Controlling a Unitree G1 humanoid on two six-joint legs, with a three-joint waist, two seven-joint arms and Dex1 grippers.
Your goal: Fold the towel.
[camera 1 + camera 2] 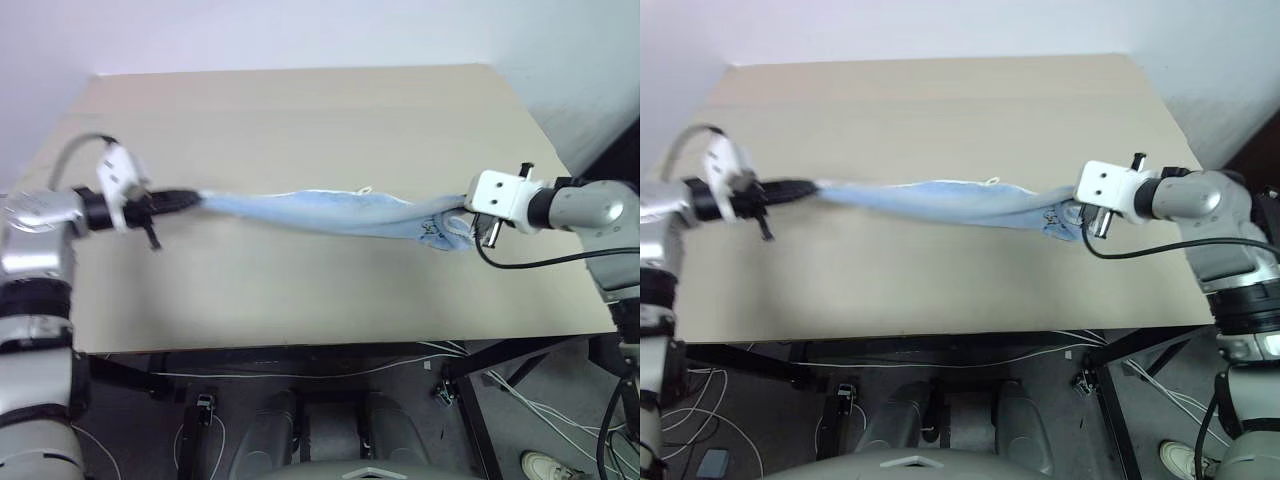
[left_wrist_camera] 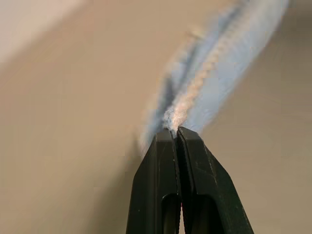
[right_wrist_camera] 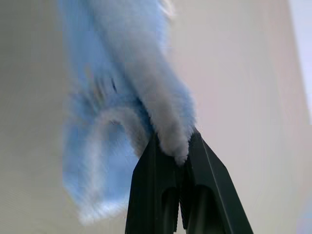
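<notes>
A small light blue terry cloth towel [image 1: 335, 212] with a whitish stitched edge is stretched out in a long, narrow, bunched band between the robot's two arms, above the middle of the pale beige wooden surface [image 1: 300, 110]. The left tool [image 1: 192, 200] has its two black fingers pressed together on the towel's left end; in the left wrist view the fingers [image 2: 161, 185] meet tip to tip with the whitish hem nipped between them, and the blue cloth runs away from them over the beige top. The right tool [image 1: 1076, 212] is likewise pinching the towel's right end; in the right wrist view its fingers [image 3: 214, 195] clamp a thick fold of the fuzzy cloth, while a loose flap of the same end hangs beside them. On that flap a dark printed design shows, just beside the right tool. A small white loop [image 1: 366, 190] stands up from the upper edge of the band, nearer the right end than the left. The band sags a little toward the right, where the drooping flap lies close to the surface; whether it touches cannot be told. Below the near edge of the surface, black frame legs and thin white cables [image 1: 300, 370] lie on the grey floor.
</notes>
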